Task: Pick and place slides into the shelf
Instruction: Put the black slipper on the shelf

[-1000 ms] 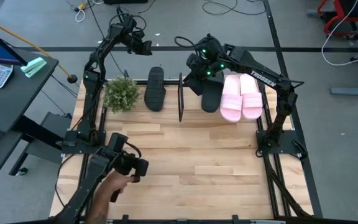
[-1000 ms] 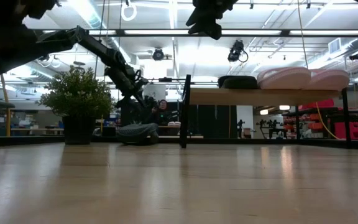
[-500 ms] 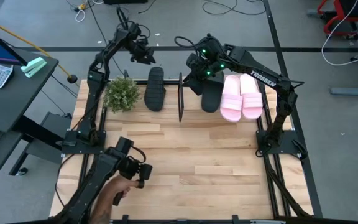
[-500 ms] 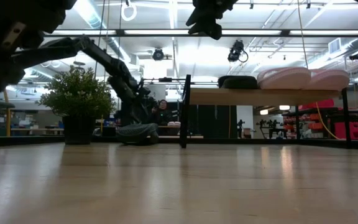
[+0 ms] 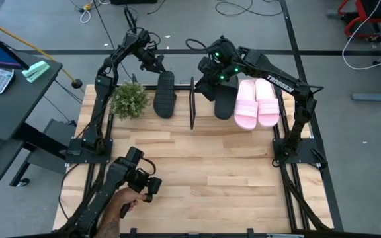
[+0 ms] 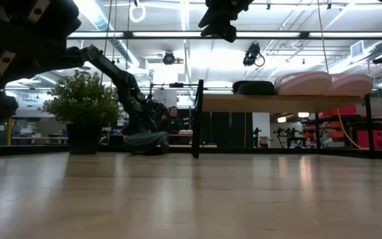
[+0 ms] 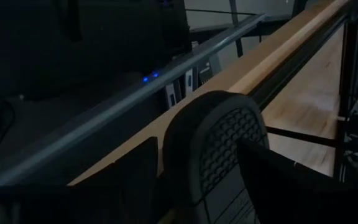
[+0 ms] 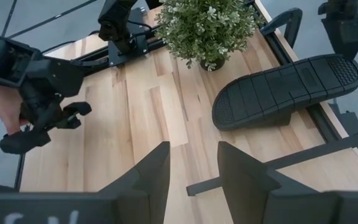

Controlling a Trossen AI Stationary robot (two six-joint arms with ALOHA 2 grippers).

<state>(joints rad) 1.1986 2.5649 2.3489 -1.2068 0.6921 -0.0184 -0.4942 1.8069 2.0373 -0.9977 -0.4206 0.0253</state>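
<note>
At bench's far edge we see left tool (image 5: 156, 64) newly spread, dropped astride black slide's (image 5: 165, 94) end; grasp probably next. Right tool (image 8: 188, 163) hangs released over shelf (image 5: 192, 103).

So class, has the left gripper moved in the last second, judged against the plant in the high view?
Yes. The left gripper has come down and toward the near side, from beyond the plant to the far end of the black slide lying beside it.

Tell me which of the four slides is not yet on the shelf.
The black slide lying sole up on the table beside the plant. The other black slide and both pink ones sit on the shelf.
</note>
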